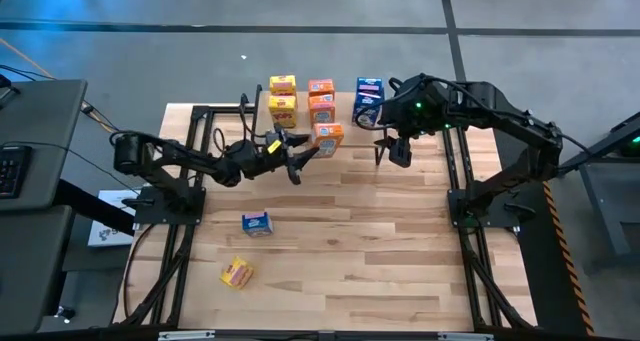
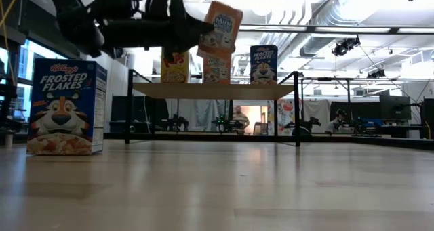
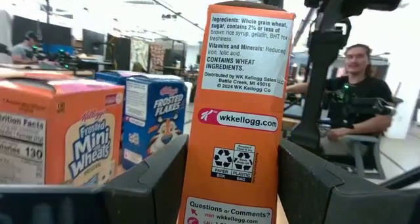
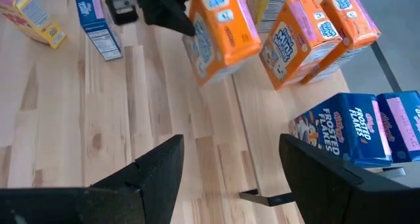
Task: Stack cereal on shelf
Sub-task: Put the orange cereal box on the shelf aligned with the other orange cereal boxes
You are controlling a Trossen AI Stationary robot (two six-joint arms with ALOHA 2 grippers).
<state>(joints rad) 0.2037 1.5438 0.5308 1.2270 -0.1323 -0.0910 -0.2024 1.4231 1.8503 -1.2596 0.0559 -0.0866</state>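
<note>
Left gripper (image 1: 312, 149) clamped on an orange cereal box (image 1: 328, 138), held tilted in the air just in front of the shelf (image 2: 213, 90); in the left wrist view, both dark fingers (image 3: 154, 184) pressed against the box's sides. On the shelf, six boxes in three columns: two yellow boxes (image 1: 283, 96), two orange boxes (image 1: 321, 99) and two blue boxes (image 1: 369, 98) (the carried one lined up near the orange column). Right gripper (image 1: 397, 149) hovered over the table near the shelf's right front corner, fingers (image 4: 154, 171) spread apart with nothing between them, only bare wood below. Away from the shelf, two boxes left on the tabletop (image 1: 400, 241): a blue box (image 1: 256, 222) standing upright near the left side, seen large in the low view, and a yellow box (image 1: 237, 272) lying flat and skewed nearer the front edge, well apart from the shelf. Beyond the table, a seated person (image 3: 357, 92) in a dark shirt.
</note>
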